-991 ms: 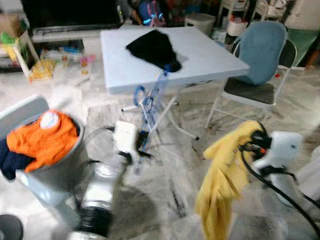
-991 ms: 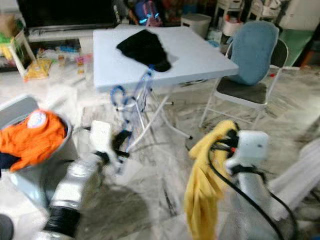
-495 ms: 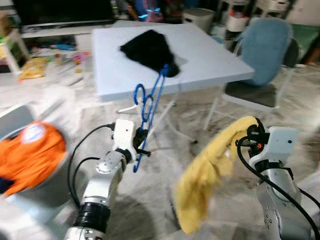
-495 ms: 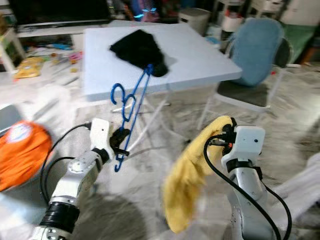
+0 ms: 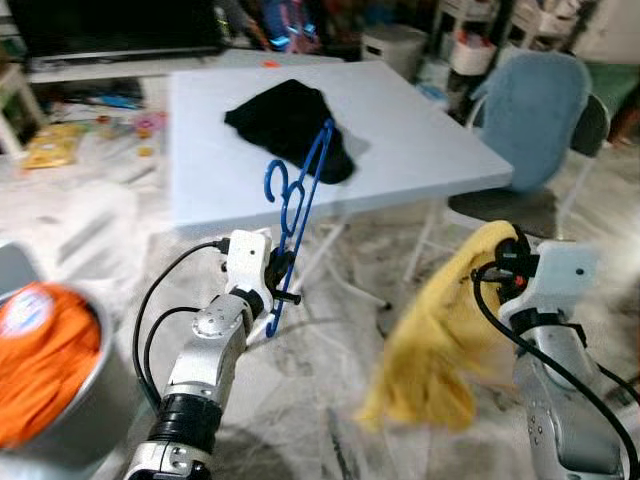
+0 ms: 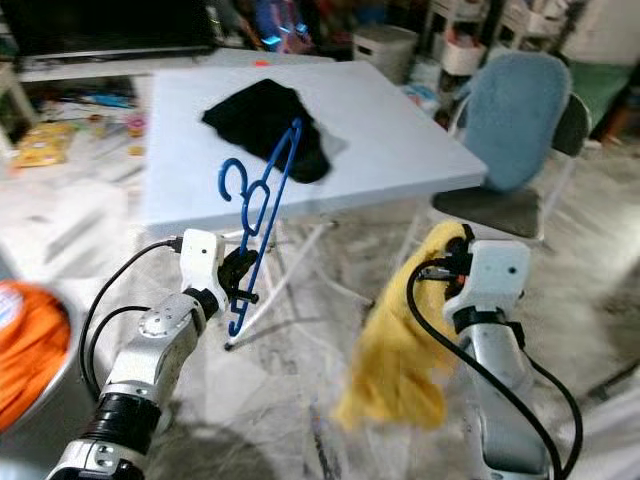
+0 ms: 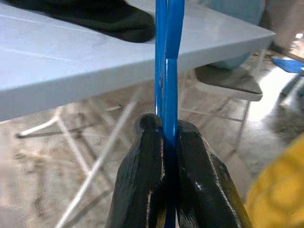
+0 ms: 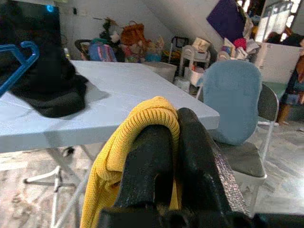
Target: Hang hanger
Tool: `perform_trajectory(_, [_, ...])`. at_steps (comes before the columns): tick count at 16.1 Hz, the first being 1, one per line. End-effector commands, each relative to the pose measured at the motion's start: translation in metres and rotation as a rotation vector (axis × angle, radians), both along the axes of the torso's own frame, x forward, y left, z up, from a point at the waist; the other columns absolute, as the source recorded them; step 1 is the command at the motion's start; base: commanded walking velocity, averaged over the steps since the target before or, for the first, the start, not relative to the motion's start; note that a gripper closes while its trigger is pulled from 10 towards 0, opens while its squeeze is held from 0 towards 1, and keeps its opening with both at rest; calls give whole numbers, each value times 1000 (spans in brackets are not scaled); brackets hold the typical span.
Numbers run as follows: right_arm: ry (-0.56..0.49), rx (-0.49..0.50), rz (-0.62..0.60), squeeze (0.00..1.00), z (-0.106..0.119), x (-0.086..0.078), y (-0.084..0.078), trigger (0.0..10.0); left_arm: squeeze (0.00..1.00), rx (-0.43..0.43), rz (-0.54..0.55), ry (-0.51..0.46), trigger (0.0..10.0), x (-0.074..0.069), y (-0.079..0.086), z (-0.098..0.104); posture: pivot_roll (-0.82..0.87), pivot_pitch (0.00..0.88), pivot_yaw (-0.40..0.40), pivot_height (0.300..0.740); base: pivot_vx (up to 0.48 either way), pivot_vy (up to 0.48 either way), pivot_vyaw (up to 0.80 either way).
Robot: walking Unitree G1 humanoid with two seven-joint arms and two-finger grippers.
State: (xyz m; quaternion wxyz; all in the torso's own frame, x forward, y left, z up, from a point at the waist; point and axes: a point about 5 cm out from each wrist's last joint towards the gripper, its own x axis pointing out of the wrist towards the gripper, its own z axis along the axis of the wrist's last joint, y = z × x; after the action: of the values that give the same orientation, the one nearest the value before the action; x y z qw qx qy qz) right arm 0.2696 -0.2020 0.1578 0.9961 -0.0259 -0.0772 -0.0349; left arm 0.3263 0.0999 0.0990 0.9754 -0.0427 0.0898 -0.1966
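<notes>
Blue hanger [image 5: 298, 205] in left gripper [image 7: 165, 142], lower end in view.

The left gripper [image 5: 281, 281] now holds the blue hanger [image 5: 297, 205] closer to the table [image 5: 420, 150] than 1 second ago. The yellow sweater [image 5: 440, 340] in the right gripper [image 5: 503, 262] swings rightward, back beneath it.

left tool [image 5: 281, 283] gripping blue hanger [image 5: 300, 212] — seemingly firmly

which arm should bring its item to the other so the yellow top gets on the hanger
Probably the right. The right gripper holds the yellow top dangling loose, while the left gripper already presents the blue hanger upright and steady.
</notes>
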Motion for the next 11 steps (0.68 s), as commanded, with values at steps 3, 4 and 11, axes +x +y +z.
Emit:
perform_trajectory(3, [-49, -23, -14, 0, 13, 2, -4, 10000, 0, -20, -37, -28, 10000, 6, -16, 11, 9, 0, -55, 740, 477, 0, 0])
perform_trajectory(4, [-49, -28, -8, 0, 13, 2, -4, 10000, 0, -20, -42, -36, 10000, 6, -17, 13, 6, 0, -60, 740, 480, 0, 0])
perform_trajectory(11, [-80, -63, 52, 0, 17, 7, 7, 10000, 0, 32, -6, -150, 10000, 18, -11, 29, 12, 0, -59, 740, 479, 0, 78])
